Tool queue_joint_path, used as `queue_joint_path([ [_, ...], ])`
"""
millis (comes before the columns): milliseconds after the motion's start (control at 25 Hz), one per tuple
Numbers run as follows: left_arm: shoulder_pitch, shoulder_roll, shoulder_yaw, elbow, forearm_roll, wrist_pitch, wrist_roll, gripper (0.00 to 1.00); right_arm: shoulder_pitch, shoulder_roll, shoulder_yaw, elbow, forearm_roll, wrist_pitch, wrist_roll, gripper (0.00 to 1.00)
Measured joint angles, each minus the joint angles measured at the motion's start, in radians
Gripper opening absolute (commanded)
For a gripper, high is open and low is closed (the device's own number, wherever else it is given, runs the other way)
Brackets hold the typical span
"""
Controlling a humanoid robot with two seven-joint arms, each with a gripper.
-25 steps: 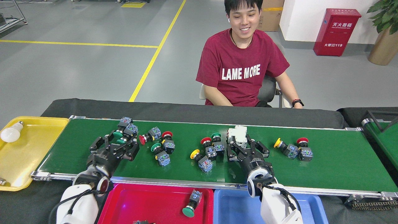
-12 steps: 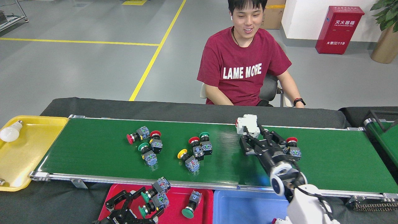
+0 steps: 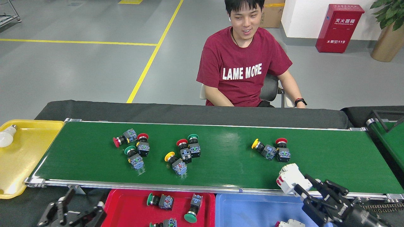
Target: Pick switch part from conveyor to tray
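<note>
The right gripper [image 3: 304, 189] sits at the lower right, over the near rail of the conveyor [image 3: 221, 170] and the far right corner of the blue tray [image 3: 249, 209]. Its fingers [image 3: 311, 193] are clenched on a white switch part [image 3: 292, 182] with red marks on its side, held above the belt edge and tilted. Another white part [image 3: 288, 223] shows only partly at the bottom edge inside the blue tray.

The left gripper [image 3: 74, 209] is low at the bottom left, beside the red tray [image 3: 109, 208], with its fingers [image 3: 60, 205] spread apart and nothing between them.

On the green belt lie 8 push-button switches: a cluster of 3 on the left [image 3: 134, 148], a cluster of 3 in the middle [image 3: 184, 153], and a pair on the right [image 3: 273, 150]. The red tray holds 3 more [image 3: 176, 205], 1 cut off by the frame edge.

A yellow tray [image 3: 28, 148] at the left end carries 1 light bulb [image 3: 6, 138]. A person in a red T-shirt [image 3: 243, 69] sits behind the black-covered counter [image 3: 189, 113].
</note>
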State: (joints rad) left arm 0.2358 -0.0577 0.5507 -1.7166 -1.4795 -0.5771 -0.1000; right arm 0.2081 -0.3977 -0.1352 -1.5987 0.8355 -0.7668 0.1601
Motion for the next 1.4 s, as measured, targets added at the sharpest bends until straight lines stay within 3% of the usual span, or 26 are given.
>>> queue_joint_path([
  [240, -0.031, -0.001, -0.035, 0.002, -0.036, 0.015, 0.001, 1.00, 0.080, 0.018, -0.008, -0.029, 0.000, -0.003, 0.000, 0.28],
  [520, -0.153, -0.001, -0.159, 0.018, -0.202, 0.019, -0.008, 1.00, 0.098, 0.024, -0.038, -0.028, 0.001, -0.003, 0.000, 0.29],
  [560, -0.175, -0.001, -0.162, 0.038, -0.207, 0.019, -0.015, 1.00, 0.097, 0.024, -0.044, -0.017, 0.002, -0.003, 0.000, 0.38],
  [640, -0.236, -0.001, -0.168, 0.108, -0.214, 0.019, -0.040, 1.00, 0.097, 0.026, -0.046, -0.007, 0.017, -0.003, 0.012, 0.98],
  [840, -0.351, 0.032, -0.167, 0.273, -0.216, 0.023, -0.059, 1.00, 0.087, 0.110, -0.065, -0.011, 0.007, -0.003, 0.143, 0.98],
  [1000, -0.416, 0.093, -0.169, 0.391, -0.216, 0.076, -0.063, 1.00, 0.035, 0.135, -0.080, -0.022, -0.032, -0.003, 0.173, 0.98],
  [1200, -0.504, 0.158, -0.169, 0.534, -0.216, 0.121, -0.066, 1.00, -0.048, 0.227, -0.088, -0.056, -0.042, -0.003, 0.179, 0.97],
  [1320, -0.547, 0.174, -0.169, 0.597, -0.216, 0.131, -0.067, 1.00, -0.113, 0.264, -0.087, -0.081, -0.025, 0.012, 0.179, 0.94],
  [1400, -0.564, 0.178, -0.170, 0.628, -0.216, 0.135, -0.066, 1.00, -0.173, 0.269, -0.087, -0.081, 0.032, 0.101, 0.180, 0.95],
])
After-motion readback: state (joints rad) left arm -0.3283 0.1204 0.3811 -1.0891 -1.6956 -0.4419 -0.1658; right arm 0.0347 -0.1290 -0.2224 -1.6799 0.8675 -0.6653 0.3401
